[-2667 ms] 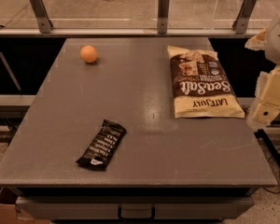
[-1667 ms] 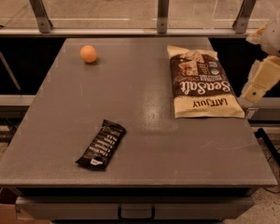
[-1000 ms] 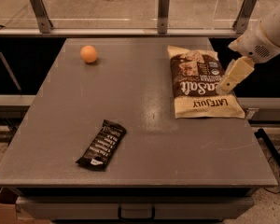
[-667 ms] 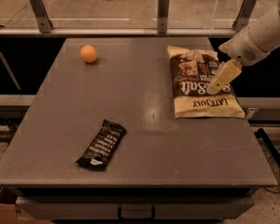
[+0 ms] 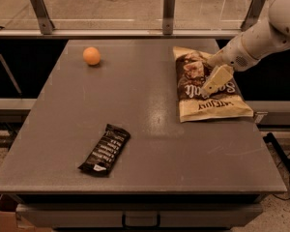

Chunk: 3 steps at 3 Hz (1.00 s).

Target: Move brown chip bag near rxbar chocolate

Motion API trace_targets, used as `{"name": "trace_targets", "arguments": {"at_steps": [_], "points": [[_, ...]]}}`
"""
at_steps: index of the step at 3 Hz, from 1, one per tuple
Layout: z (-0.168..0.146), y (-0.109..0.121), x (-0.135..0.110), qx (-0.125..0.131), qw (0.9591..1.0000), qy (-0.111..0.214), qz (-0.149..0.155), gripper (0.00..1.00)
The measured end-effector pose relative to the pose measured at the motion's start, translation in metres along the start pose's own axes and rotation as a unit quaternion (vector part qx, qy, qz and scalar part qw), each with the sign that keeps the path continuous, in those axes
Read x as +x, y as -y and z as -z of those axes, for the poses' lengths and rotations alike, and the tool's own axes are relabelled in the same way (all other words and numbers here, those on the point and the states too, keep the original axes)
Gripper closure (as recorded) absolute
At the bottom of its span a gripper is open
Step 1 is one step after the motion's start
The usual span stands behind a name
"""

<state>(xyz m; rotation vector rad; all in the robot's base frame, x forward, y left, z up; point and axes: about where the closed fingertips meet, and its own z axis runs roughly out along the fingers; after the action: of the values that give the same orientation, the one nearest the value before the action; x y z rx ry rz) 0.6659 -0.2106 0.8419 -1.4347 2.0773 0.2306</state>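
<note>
The brown chip bag point(image 5: 203, 88) lies flat at the right of the grey table point(image 5: 135, 105), dark brown in the middle with cream ends. The rxbar chocolate point(image 5: 105, 149) is a slim black bar lying near the front left of the table, well apart from the bag. My gripper point(image 5: 213, 81) reaches in from the right on a white arm and hangs over the middle of the bag, covering part of its lettering.
An orange ball point(image 5: 91, 56) sits at the back left of the table. A rail with metal posts point(image 5: 169, 11) runs along the far edge. The table's right edge lies just beyond the bag.
The arm has swung in from beyond the table's right edge to over the chip bag. The bag, bar and ball have not moved.
</note>
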Motion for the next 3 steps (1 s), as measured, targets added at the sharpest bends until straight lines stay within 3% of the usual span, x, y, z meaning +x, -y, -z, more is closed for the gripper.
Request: {"name": "trace_targets", "arguments": {"at_steps": [2,3], "points": [[0.0036,0.0008,-0.0028,0.0,1.0,0.0,0.0,0.87],[0.0058,0.0011,-0.0043,0.0,1.0,0.0,0.0,1.0]]}}
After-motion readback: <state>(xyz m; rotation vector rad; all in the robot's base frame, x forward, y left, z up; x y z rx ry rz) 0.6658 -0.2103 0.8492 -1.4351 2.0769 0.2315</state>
